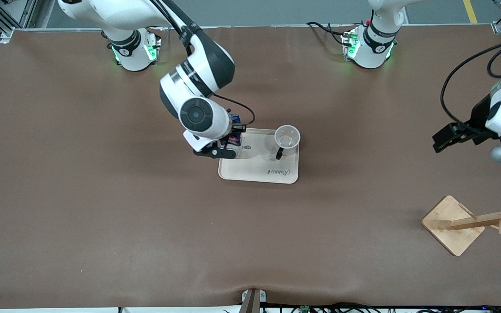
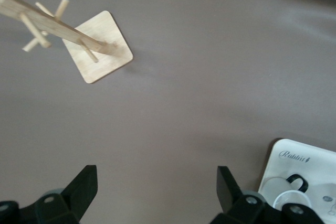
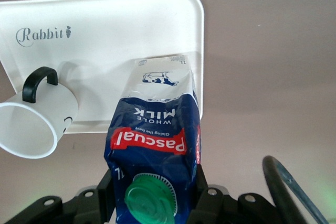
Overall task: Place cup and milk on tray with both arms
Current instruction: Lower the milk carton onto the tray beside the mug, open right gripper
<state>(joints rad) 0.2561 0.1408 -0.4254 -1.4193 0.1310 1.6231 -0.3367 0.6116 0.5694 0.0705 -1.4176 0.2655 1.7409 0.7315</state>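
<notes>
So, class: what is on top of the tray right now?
The cup stands on the tray. The milk, gripped by the right tool, is still just above it. Its base is hidden.

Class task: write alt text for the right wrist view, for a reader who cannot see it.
The right gripper holds the milk, a blue carton with a green cap, over one end of the cream tray. The white cup with a black handle stands on the tray beside it.

White smiley cup stands upright on the cream Rabbit tray; the blue, green-capped milk is held over the tray's right-arm end.
</notes>
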